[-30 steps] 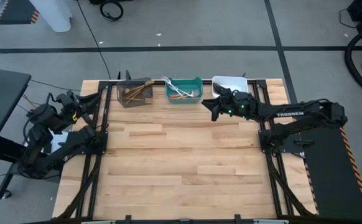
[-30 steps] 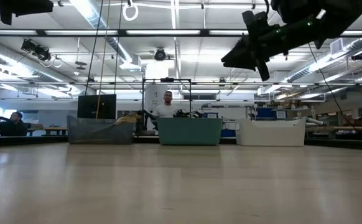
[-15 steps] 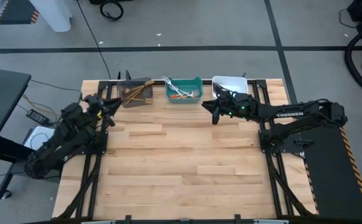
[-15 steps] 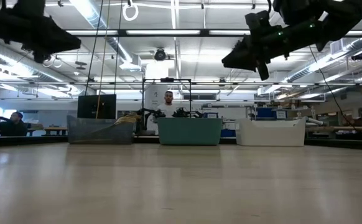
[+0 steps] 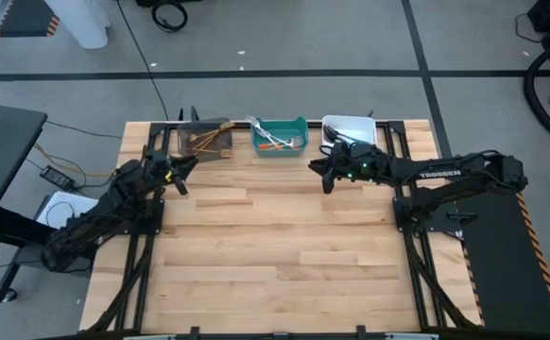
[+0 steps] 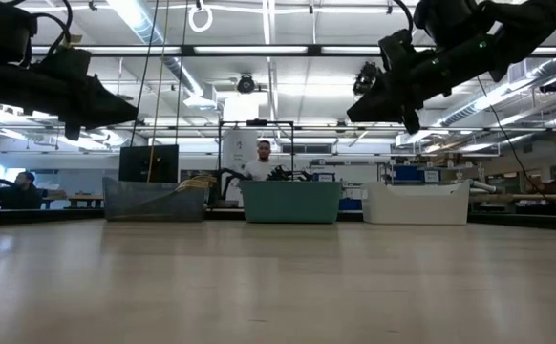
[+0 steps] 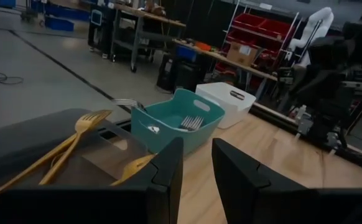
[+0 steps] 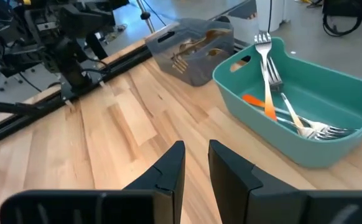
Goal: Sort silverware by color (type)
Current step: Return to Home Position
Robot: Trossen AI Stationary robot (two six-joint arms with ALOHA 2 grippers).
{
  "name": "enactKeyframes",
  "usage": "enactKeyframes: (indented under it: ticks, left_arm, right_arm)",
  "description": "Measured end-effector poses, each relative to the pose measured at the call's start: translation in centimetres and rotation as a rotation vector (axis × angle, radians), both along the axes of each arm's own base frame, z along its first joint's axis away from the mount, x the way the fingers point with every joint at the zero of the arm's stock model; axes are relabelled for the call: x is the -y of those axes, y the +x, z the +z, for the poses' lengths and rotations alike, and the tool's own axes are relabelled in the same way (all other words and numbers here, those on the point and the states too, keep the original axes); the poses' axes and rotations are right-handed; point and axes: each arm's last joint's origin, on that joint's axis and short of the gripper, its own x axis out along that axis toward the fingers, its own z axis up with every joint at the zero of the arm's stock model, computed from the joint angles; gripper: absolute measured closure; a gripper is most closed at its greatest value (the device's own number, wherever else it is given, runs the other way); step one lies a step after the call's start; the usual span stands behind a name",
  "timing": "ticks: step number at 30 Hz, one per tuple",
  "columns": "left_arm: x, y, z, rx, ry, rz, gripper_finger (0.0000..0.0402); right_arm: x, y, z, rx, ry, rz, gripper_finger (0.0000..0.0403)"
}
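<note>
The left gripper (image 5: pixel 182 170) has its fingers (image 7: pixel 168 171) drawn almost together, gripping nothing. It hovers above the table (image 5: pixel 275 246) near the far left corner, just short of the grey bin (image 5: pixel 186 144). The right gripper (image 5: pixel 320 172) has its fingers (image 8: pixel 168 168) nearly closed too. It hangs by the far edge, before the gap between the teal bin (image 5: pixel 280 154) and the white bin (image 5: pixel 351 125). Gold forks (image 5: pixel 207 140) lie in the grey bin and orange-handled forks (image 5: pixel 275 142) in the teal one. What the white bin holds cannot be told.
</note>
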Motion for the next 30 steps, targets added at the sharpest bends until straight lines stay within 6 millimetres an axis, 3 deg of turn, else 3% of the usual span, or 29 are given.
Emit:
enactKeyframes:
  ticks: [4,17,24,30]
  left_arm:
    - [0.0,0.0,-0.1,-0.007,0.003,0.000,0.0309]
    - [0.0,0.0,-0.3,-0.039,-0.004,0.002,0.0309]
    - [0.0,0.0,-0.1,-0.022,0.004,-0.001,0.0308]
    - [-0.1,0.1,0.0,-0.003,0.025,-0.002,0.0308]
  right_arm:
    - [0.2,-0.3,-0.6,-0.019,0.004,-0.004,0.0323]
    - [-0.2,-3.2,-5.6,0.040,0.074,-0.052,0.0323]
    - [-0.5,-4.1,-7.2,0.008,0.113,-0.065,0.0323]
    - [-0.5,-4.3,-7.4,0.008,0.130,-0.071,0.0323]
